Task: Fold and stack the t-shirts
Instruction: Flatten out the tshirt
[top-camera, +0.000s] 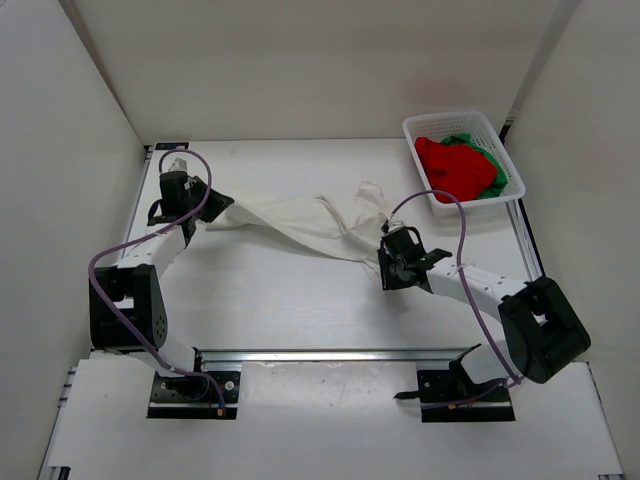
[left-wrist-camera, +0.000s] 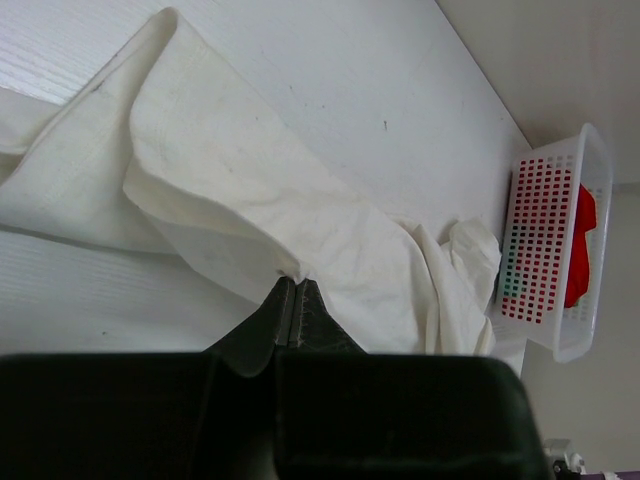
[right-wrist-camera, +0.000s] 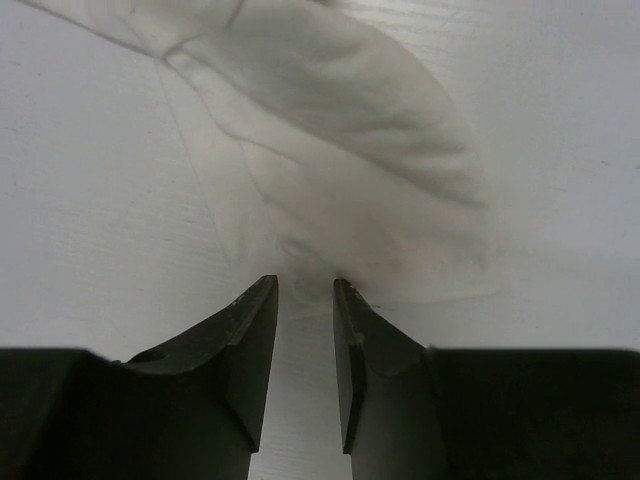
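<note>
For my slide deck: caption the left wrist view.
Left gripper shut on a white t-shirt edge; red t-shirt in the basket beyond.

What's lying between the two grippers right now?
The white shirt, strung out across the table from the left gripper to the right gripper, seen in the top view.

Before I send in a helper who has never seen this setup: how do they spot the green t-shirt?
Find the white basket at the table's far right corner. Two crumpled shirts fill it; the green t-shirt lies mostly under the red t-shirt, showing along the basket's right side. It alone is green.
</note>
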